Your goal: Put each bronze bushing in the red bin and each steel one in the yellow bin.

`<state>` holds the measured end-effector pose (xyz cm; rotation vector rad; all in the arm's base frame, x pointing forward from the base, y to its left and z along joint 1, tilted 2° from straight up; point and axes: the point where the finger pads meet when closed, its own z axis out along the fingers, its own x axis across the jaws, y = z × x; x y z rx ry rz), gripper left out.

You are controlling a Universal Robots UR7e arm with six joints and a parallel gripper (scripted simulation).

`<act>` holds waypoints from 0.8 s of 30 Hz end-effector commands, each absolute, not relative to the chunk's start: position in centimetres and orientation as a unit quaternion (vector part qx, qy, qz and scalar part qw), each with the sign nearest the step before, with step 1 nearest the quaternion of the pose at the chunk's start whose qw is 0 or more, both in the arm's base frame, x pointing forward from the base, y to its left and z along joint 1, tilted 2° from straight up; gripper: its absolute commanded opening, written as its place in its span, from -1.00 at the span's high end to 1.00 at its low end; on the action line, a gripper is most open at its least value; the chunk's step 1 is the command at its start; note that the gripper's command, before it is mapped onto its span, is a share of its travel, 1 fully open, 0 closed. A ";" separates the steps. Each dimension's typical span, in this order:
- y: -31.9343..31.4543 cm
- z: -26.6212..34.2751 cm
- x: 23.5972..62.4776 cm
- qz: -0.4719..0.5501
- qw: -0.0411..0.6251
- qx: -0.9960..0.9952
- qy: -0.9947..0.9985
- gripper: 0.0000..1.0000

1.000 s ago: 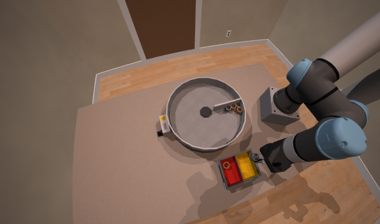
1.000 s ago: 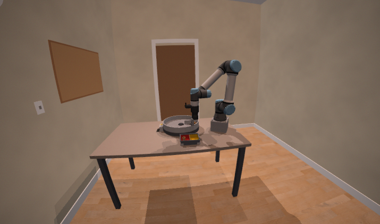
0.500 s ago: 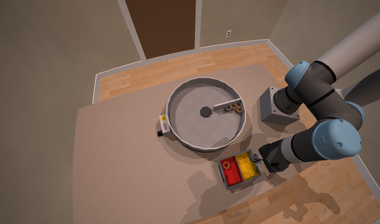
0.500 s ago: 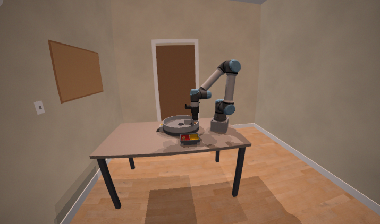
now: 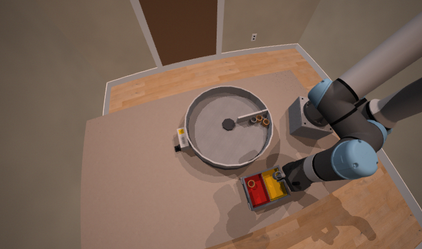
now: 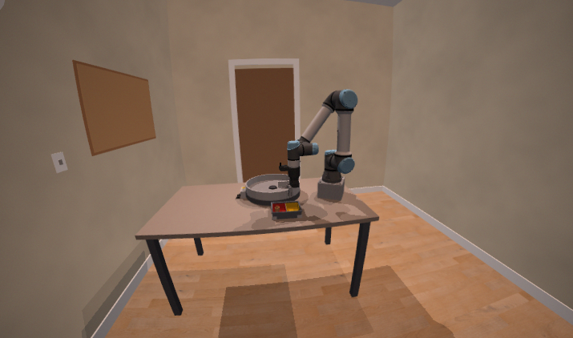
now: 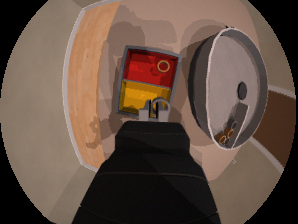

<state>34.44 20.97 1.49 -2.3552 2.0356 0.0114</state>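
A steel bushing [image 5: 278, 173] is over the yellow bin [image 5: 274, 186] [image 7: 137, 95], near its turntable-side end. The hand [image 5: 283, 177] [image 7: 153, 105] is closed on it, one finger apparently through the bore, gripping the wall. If released too near the divider or outer rim, it could catch there or tumble outside; an off-centre grip might also let it swivel. Its open end faces up, so the long axis looks roughly upright. Beyond, a bronze bushing [image 5: 253, 183] [image 6: 276, 207] [image 7: 163, 66] sits in the red bin [image 5: 259, 193] [image 6: 280, 205] [image 7: 145, 65]; others wait on the turntable [image 5: 221, 145] [image 6: 260, 185] [image 7: 225, 75].
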 end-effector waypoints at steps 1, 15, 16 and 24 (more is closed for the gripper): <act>21.1 -0.3 34.6 0.003 0.015 -0.756 0.654 1.00; 21.1 -3.8 34.6 0.003 0.015 -0.756 0.654 1.00; 21.1 -3.8 34.6 0.003 0.015 -0.756 0.654 1.00; 21.2 -3.8 34.6 0.003 0.015 -0.756 0.654 1.00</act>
